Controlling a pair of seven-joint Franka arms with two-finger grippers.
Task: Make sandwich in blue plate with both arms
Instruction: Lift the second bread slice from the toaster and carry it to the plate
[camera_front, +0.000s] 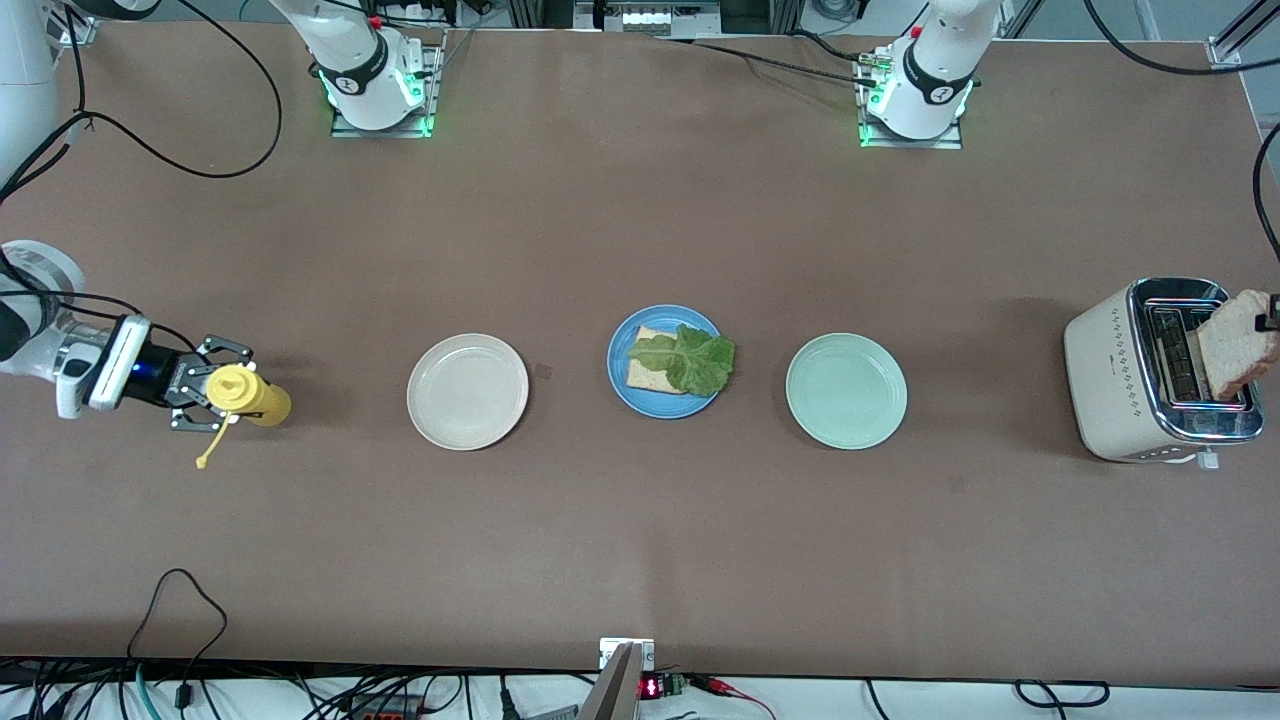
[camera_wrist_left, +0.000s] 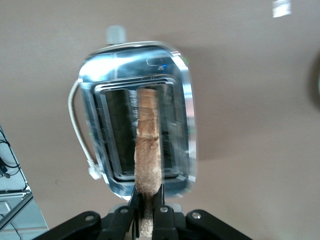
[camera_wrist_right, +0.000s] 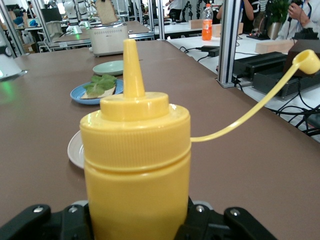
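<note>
At centre frame, the blue plate (camera_front: 618, 375) carries one bread slice (camera_front: 647, 375) under lettuce (camera_front: 692, 360), bare table all round. At the right edge, the left gripper (camera_wrist_left: 147, 206) pinches a second slice (camera_front: 1236, 341) above the toaster (camera_front: 1110, 370); at the left edge, the right gripper (camera_front: 205, 395) clasps a yellow bottle (camera_front: 248, 394)

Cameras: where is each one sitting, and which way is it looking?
Front view: high up across the table, facing both arm bases; shows the blue plate.
Left wrist view: on the left arm, looking down on the toaster; the left gripper pinches the bread slice.
Right wrist view: on the right arm, looking along the table; the right gripper holds the yellow bottle.
All three show the toaster.
</note>
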